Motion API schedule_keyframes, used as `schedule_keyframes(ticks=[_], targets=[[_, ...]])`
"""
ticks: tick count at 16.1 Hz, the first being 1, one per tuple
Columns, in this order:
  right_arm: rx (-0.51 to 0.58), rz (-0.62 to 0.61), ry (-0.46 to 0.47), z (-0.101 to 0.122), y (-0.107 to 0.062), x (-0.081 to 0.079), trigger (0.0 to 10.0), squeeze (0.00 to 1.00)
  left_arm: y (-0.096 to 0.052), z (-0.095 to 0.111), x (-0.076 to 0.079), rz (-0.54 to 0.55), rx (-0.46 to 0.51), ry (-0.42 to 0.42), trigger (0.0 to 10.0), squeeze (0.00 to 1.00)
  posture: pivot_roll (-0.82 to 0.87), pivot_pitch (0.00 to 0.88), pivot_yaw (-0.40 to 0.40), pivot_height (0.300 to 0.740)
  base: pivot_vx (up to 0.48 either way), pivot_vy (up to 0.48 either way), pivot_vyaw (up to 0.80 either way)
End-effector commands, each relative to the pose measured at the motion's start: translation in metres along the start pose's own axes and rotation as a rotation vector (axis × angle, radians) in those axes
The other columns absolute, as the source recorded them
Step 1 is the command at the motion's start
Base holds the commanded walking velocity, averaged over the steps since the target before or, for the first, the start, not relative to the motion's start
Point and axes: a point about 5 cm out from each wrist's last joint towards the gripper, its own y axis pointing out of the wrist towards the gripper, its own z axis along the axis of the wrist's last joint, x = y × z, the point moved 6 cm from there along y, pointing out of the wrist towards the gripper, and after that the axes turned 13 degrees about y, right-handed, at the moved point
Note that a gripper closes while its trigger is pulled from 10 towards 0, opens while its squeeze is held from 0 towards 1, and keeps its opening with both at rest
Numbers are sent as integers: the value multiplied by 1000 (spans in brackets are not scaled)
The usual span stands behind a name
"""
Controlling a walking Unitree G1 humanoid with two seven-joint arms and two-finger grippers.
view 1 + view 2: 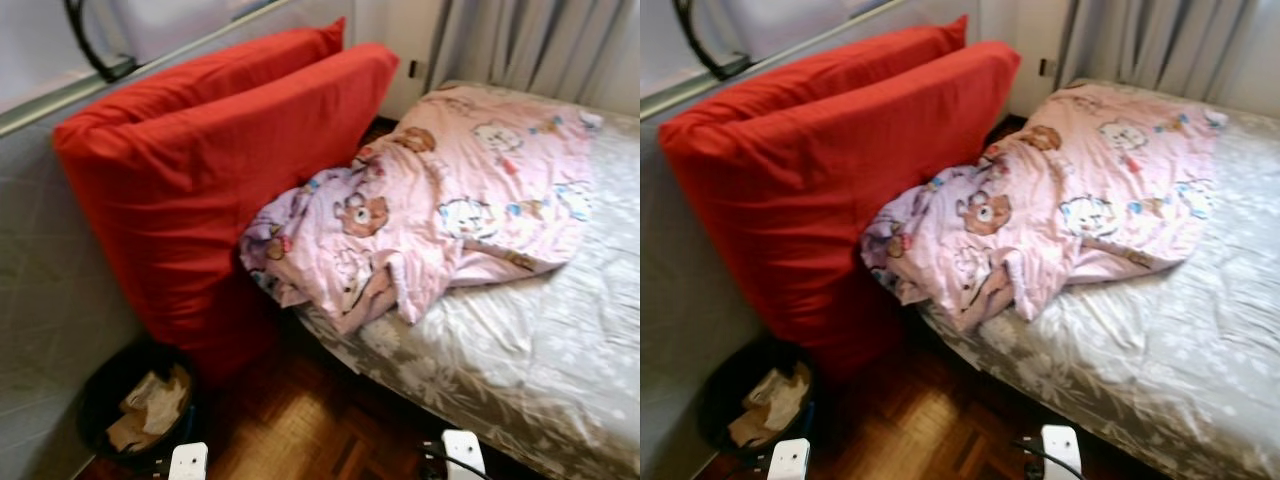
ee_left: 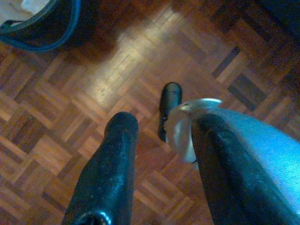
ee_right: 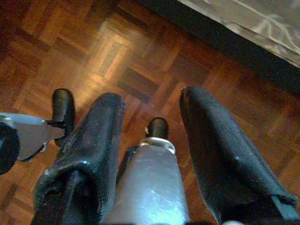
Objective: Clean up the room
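Both arms hang idle over the parquet floor [image 2: 117, 56]. Left gripper [image 2: 164, 136] has its fingers spread, holding nothing; right gripper [image 3: 152, 122] likewise, fingers apart and empty. Crumpled pink bear-print quilt [image 1: 440, 210] is bunched on the bed [image 1: 560, 340], one corner drooping over the near edge. Two red cushions [image 1: 220, 170] stand leaning on the wall, touching the quilt. Black bin [image 1: 120, 410] with paper scraps sits on the floor beside the cushions.

both my arms hang idle, pointing down. the left tool [image 2: 159, 136] has its fingers spread apart, and the right tool [image 3: 152, 101] is spread too, nothing held.
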Motion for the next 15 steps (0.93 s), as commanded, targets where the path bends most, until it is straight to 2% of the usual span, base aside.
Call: schedule_keyframes(ticks=[1, 4, 7, 9, 15], targets=[[1, 2, 27, -2, 0, -1, 10000, 0, -1, -7, 0, -3, -23, -7, 10000, 0, 33, 61, 11, 740, 0, 0, 0], [-2, 13, 12, -4, -1, -3, 10000, 0, -1, -8, 0, -3, -22, -8, 10000, 0, 34, 63, 10, 740, 85, 0, 0], [5, 13, -9, -2, -1, -2, 10000, 0, -1, -7, 0, -4, -22, -7, 10000, 0, 32, 63, 12, 740, 259, 0, 792], [5, 15, 34, -2, 0, -3, 10000, 0, -1, -7, 0, -5, -21, -7, 10000, 0, 31, 65, 11, 740, 259, 0, 0], [13, 10, 26, 1, 0, -2, 10000, 0, -1, -7, 1, -10, -20, -8, 10000, 0, 32, 62, 6, 740, 259, 0, 0]])
